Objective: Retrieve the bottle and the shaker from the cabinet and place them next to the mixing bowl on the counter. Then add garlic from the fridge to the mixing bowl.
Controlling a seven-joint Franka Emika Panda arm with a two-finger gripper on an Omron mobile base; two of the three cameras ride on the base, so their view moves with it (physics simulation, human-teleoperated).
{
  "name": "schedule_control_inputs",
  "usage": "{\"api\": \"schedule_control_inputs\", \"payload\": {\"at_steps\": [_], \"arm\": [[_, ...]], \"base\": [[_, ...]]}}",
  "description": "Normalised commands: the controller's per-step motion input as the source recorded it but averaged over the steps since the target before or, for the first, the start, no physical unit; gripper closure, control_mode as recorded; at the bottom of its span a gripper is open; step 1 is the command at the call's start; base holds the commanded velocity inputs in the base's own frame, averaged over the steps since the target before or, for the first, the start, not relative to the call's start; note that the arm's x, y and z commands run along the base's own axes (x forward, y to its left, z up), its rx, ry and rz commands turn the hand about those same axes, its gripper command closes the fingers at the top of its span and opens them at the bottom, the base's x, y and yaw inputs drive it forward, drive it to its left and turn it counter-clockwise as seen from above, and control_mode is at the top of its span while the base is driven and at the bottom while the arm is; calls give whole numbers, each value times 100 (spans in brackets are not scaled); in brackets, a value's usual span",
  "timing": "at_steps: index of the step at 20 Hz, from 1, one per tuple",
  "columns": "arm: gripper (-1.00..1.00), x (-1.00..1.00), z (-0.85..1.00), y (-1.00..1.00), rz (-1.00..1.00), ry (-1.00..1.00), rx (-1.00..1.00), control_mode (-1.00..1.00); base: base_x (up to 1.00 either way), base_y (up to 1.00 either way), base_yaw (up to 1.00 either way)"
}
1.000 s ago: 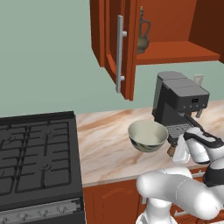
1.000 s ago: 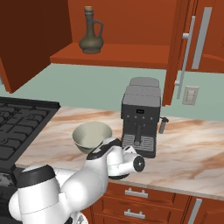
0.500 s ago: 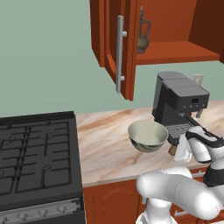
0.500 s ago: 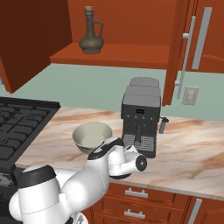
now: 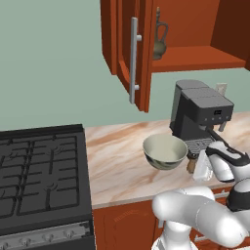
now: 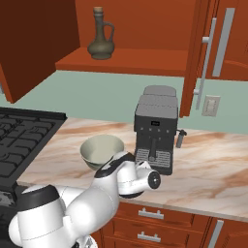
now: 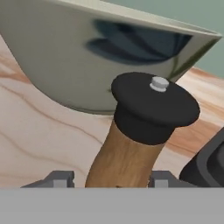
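End effector [image 7: 111, 181]: fingertips [image 7: 59, 178] on either side of shaker body, grip or gap cannot be told | shaker [image 7: 142, 127]: on tabletop [image 5: 117, 166] just beside mixing bowl [image 5: 165, 150], near coffee machine [image 5: 200, 114]; long axis upright, black cap up | bottle [image 6: 100, 36]: upright on cabinet shelf [image 6: 126, 63], neck up

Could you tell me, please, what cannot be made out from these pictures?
- Shaker: its base is cut off by the bottom of the hand view, so whether it stands on the counter is unclear.
- Jaws: whether they touch the shaker cannot be told from the hand view; the arm hides them in the right base view.
- Bottle: the cabinet door covers part of it in the left base view.
- Mixing bowl: its near side sits behind the arm, right base view.
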Motion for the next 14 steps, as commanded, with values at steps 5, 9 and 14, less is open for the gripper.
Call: {"api": "schedule_control_inputs", "payload": {"at_steps": [5,9,14], "arm": [[-100,0,9,-1,0,0,-1,-100],[-100,1,51,-51,-4,-4,0,-100],[-100,-3,67,-25,-15,-4,5,-100]], "base": [[0,0,0],[0,0,0],[0,0,0]]}}
